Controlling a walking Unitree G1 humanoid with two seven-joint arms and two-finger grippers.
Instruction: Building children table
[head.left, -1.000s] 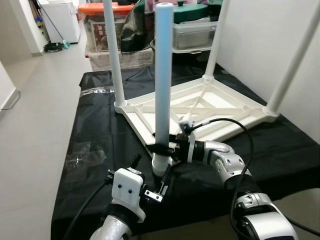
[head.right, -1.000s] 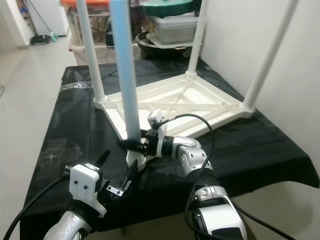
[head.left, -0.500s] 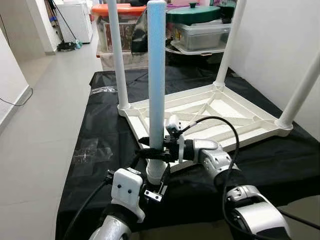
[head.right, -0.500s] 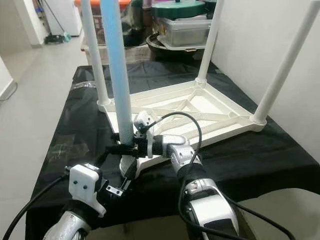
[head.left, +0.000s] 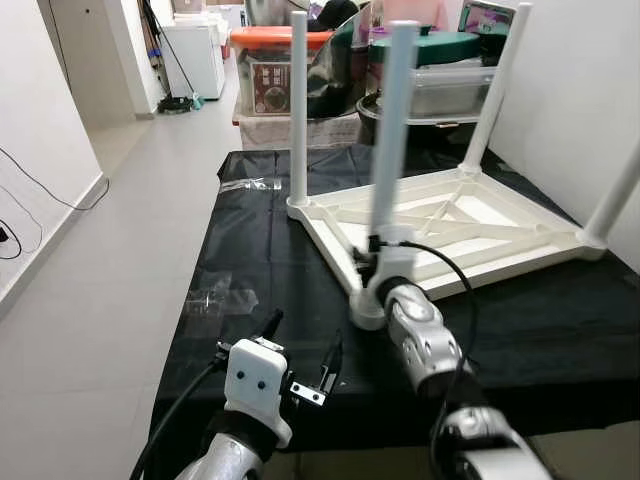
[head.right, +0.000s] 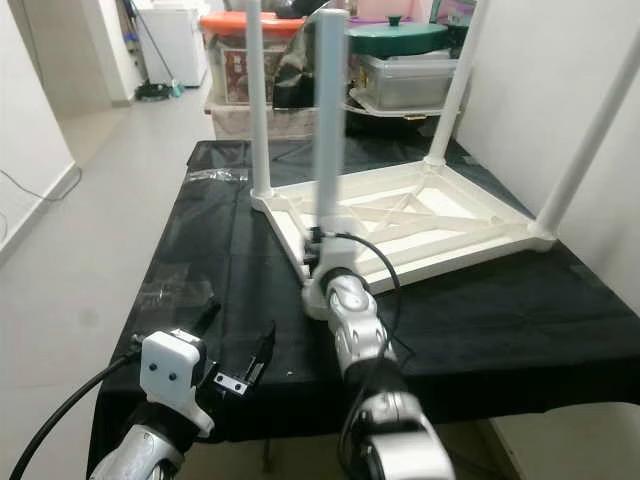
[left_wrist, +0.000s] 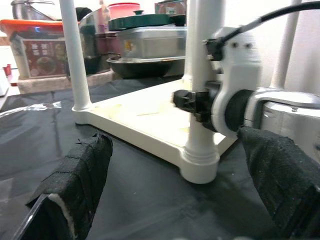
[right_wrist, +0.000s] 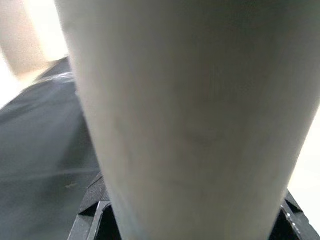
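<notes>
with the right gripper (left_wrist: 192, 102) clamped low around the pale blue-white plastic table leg (head.left: 388, 160) standing in the near corner socket of the upturned white plastic tabletop (head.left: 500, 215) on the black cloth (head.left: 240, 240), and the left gripper (head.left: 300, 350) spread wide and empty nearby, a skewed twist could cross-thread or tip the leg.

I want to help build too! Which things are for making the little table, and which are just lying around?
For the job:
- upside-down white table top
- near table leg, gripped by the right claw
- left claw, open

Lying about:
- clear plastic bags
- storage boxes
- black cloth
</notes>
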